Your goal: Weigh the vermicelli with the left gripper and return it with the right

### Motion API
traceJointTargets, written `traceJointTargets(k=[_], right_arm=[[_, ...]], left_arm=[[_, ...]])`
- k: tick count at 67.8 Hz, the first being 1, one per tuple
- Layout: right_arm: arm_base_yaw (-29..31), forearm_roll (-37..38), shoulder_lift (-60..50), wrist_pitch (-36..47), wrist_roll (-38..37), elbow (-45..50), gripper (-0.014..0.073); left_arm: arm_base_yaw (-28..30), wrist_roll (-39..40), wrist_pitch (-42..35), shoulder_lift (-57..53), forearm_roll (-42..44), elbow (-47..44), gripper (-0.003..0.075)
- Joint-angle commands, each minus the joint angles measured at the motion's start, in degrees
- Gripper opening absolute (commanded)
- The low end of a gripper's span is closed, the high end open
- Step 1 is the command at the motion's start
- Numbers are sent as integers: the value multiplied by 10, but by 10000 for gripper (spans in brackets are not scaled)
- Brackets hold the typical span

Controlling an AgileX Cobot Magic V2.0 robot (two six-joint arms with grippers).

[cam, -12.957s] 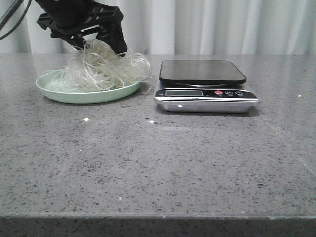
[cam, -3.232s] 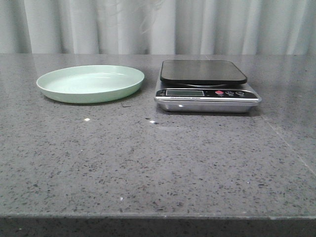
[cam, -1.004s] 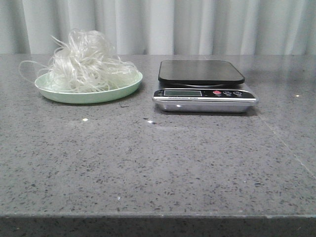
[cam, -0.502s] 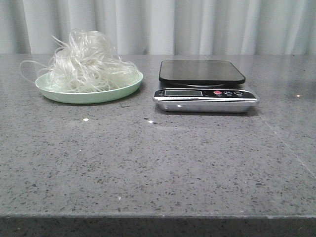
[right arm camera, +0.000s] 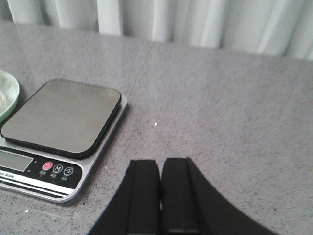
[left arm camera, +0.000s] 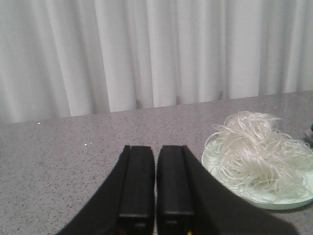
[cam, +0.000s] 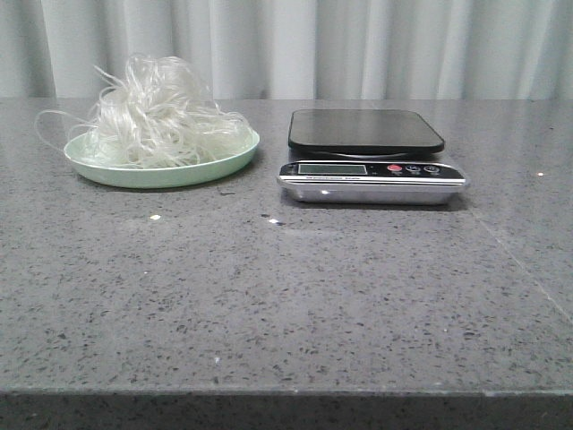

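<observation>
The vermicelli (cam: 161,112), a fluffy wad of whitish strands, lies piled on a pale green plate (cam: 219,165) at the back left of the table. It also shows in the left wrist view (left arm camera: 257,149). The scale (cam: 372,170) stands to the right of the plate, its black platform (cam: 365,131) bare; it also shows in the right wrist view (right arm camera: 58,132). My left gripper (left arm camera: 156,149) is shut and empty, hanging over the table beside the plate. My right gripper (right arm camera: 161,162) is shut and empty, over bare table beside the scale. Neither gripper shows in the front view.
Grey speckled stone table (cam: 286,296) with its front edge near the bottom of the front view. Pale curtains (cam: 358,45) hang behind the table. One stray noodle loop (cam: 49,121) hangs over the plate's left rim.
My right gripper has moved out of the front view in the last second; the vermicelli rests on the plate as before. About three seconds ago the plate was empty.
</observation>
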State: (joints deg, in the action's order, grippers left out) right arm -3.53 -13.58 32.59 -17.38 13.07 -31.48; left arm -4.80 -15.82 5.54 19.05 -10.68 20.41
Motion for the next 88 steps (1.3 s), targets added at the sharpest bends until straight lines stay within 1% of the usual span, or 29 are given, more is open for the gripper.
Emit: traceJointTargets(k=[1,5,11,21,74,83,88], right_arm=[[4,4,-76,99,4,48,151],[4,4,-118,115,4,74,151],[4,4,-174,115,4,102,151],[4,4,-218,114,4,126,151],[4,4,-218,114,4,126,150],[4,4,-218,114,4,126,150],[4,4,-218,114,4,126,150]], left_arm=[[0,7,-41,4,-6,20,137],[0,7,-41,4,-6,20,137],[0,7,-41,4,-6,20,137],[0,7,-41,4,-6,20,137],[0,7,-39,4,-6,19,137],[0,7,-39,-11,1,17,137],[10,7,-39,-31,13,-2,137]])
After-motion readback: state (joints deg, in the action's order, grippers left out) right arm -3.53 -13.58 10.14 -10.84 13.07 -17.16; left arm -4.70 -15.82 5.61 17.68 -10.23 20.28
